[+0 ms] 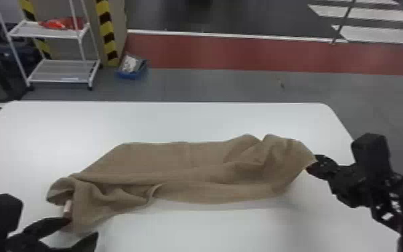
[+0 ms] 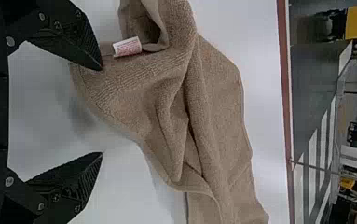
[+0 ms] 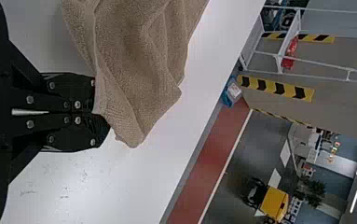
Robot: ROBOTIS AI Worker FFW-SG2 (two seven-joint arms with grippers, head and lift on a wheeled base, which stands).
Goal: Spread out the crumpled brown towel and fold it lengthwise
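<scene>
Note brown towel [image 1: 177, 161] lying lengthwise across white table [image 1: 211, 117], partly spread, rumpled at both ends, with small white label [image 1: 67, 206] at left end. Record left gripper [image 1: 83, 227] beside that end, fingers well parted, one fingertip over towel near label; cannot tell whether touching. Record right gripper [image 1: 312, 165] with fingers clamped on towel at right end. Log white rack [image 1: 45, 32] and blue container [image 1: 129, 75] on floor beyond table.
</scene>
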